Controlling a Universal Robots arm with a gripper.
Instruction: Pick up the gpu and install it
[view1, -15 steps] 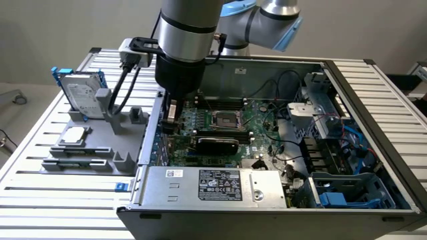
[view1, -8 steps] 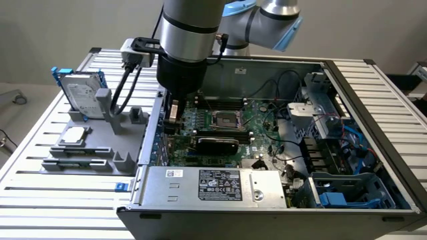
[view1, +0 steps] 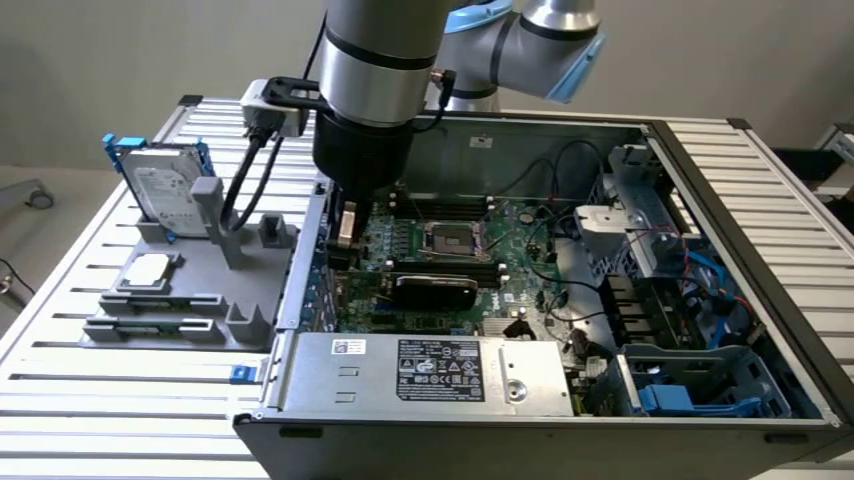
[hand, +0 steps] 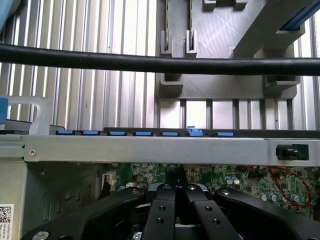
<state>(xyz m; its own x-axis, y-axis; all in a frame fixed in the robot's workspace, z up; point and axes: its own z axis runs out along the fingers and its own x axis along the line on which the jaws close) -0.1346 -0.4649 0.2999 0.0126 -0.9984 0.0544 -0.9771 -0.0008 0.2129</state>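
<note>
Okay, starting nearest in the exterior view: silver power supply (view1: 427, 368) with its label sticker, along the front edge of the open case (view1: 534, 447). Just behind that, the gpu (view1: 434, 287), black shroud facing up, lying across the green motherboard (view1: 514, 232) at the middle of the frame, with the CPU socket (view1: 447, 240) right behind it. Tool (hand: 175, 180) down inside the case near the wall on the exterior view's left, just beside the gpu's end, fingers pinched fully together with nothing visibly between them. Can't tell whether it's touching the card. Over on the exterior view's left, on the slatted tabletop (view1: 80, 400), a gray holder (view1: 174, 300) with a hard drive (view1: 171, 198) standing upright in a blue frame. Farthest back, the arm (view1: 387, 60) coming down from the top of the frame.
</note>
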